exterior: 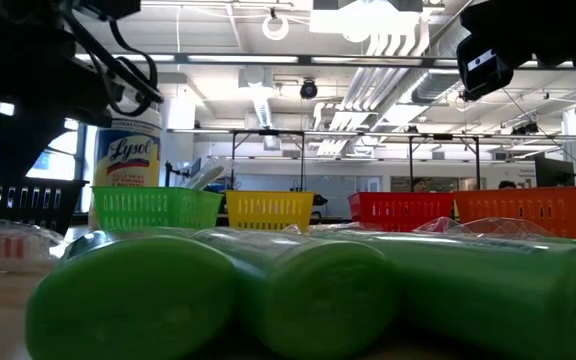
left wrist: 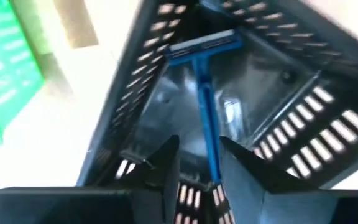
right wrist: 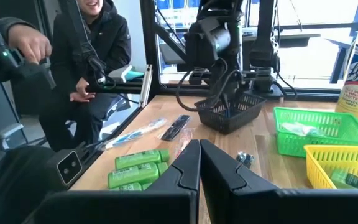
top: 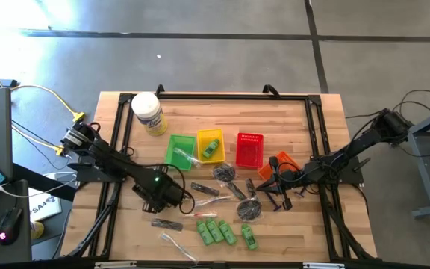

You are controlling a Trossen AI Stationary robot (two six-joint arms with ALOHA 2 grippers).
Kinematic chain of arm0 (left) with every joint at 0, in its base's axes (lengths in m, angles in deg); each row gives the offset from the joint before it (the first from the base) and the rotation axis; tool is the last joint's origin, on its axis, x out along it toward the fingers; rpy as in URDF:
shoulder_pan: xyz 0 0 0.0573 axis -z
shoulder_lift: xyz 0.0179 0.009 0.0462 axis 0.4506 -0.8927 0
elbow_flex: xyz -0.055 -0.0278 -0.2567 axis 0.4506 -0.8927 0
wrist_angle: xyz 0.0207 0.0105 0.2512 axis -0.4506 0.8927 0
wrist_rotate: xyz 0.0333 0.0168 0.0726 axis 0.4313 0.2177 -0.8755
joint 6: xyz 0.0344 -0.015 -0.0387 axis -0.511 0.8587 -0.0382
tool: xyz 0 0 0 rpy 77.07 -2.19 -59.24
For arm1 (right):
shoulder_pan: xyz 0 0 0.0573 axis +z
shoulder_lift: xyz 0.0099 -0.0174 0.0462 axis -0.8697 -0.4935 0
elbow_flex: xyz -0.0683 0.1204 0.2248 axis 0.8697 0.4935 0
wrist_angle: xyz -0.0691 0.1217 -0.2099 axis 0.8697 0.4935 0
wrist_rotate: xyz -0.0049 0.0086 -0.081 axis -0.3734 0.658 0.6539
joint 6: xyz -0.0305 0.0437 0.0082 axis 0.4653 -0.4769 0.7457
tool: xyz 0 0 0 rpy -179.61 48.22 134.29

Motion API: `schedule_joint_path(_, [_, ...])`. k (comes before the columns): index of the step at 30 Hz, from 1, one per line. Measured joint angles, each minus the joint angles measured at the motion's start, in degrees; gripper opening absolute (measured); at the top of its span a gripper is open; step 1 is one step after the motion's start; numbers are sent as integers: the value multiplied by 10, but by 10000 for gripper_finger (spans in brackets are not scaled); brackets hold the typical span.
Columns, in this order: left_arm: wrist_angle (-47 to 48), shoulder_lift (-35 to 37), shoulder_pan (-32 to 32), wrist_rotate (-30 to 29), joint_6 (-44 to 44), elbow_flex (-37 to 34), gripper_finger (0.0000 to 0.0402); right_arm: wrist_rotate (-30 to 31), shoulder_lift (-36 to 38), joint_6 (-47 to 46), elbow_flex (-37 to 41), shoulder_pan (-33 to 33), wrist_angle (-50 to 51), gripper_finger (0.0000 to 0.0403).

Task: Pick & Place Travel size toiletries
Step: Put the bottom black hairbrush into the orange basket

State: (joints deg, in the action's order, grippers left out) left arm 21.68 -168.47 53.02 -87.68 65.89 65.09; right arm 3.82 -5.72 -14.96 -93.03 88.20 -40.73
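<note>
my left hand (left wrist: 197, 165) is positioned over the black basket (left wrist: 278, 81), fingers (left wrist: 163, 168) parted, with the handle of a blue razor (left wrist: 204, 93) between them; contact cannot be confirmed. the razor's head lies further in on the basket floor. in the high view, the left hand (top: 159, 190) is at the surface's (top: 304, 119) front-left area. green bottles (top: 216, 232) lie grouped just beside it at the front edge. a wrapped stick (top: 174, 240) lies near them. my right hand (top: 275, 183) is pressed together, holding nothing, beside the orange basket (top: 282, 163). further back stand the green basket (top: 178, 149), yellow basket (top: 210, 146) and red basket (top: 249, 149).
</note>
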Motion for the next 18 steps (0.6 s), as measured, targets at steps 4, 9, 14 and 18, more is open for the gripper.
schedule_joint_path(4, [58,8,-4,0,-10,39,115,-3,0,0,0,0,0,2])
schedule_joint_path(9, [107,81,2,-12,-24,96,89,-4,0,-1,0,0,31,2])
schedule_joint_path(14, [26,253,-1,-79,-14,70,39,-5,0,-11,0,0,38,2])
schedule_joint_path(18, [-137,430,0,-118,-24,-41,5,-4,0,-11,0,0,50,2])
